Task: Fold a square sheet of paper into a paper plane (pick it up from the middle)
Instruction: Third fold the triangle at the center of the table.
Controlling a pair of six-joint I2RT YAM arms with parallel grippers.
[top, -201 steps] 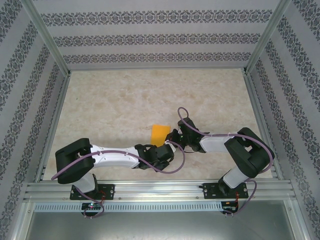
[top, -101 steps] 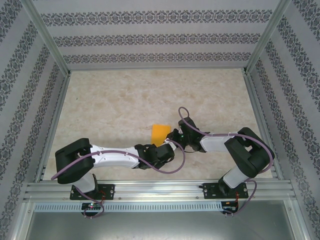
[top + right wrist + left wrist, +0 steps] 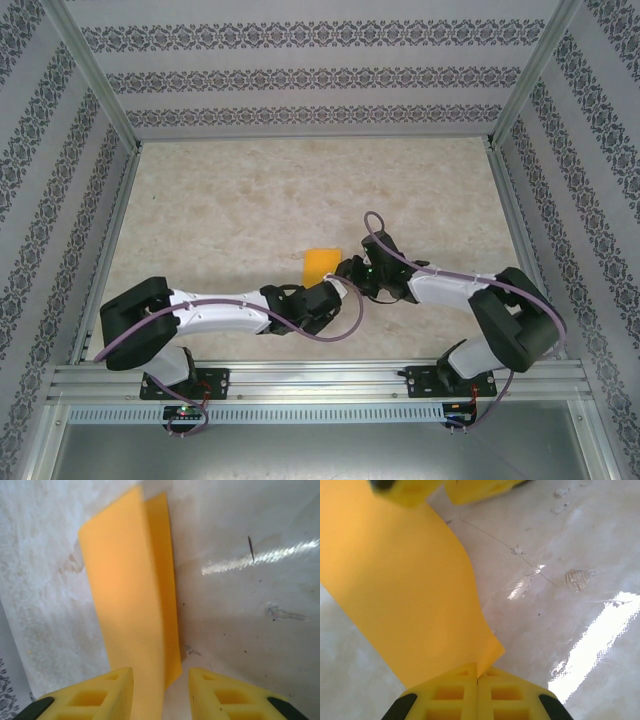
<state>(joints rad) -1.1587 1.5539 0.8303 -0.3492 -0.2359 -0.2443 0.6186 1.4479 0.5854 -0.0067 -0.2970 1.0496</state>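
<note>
I read the left gripper as closed. Its two yellow pads meet flush, and the near corner of the square sheet of paper runs into the seam between them, so the gripper is clamped on the sheet. From that grip the sheet extends ahead and to the left of the pads, bowed above the marbled tabletop. At the sheet's far end I see the right gripper's fingers, blurred.

I read the right gripper as parted, with a clear gap between its pads. The sheet is doubled over, one layer offset from the other, and extends straight ahead of this gripper. Its near edge sits in the gap, close to the pad on the left of the wrist view. I cannot tell whether it touches that pad.

From above, the sheet sits just beyond both grippers, where the two arms meet.
</note>
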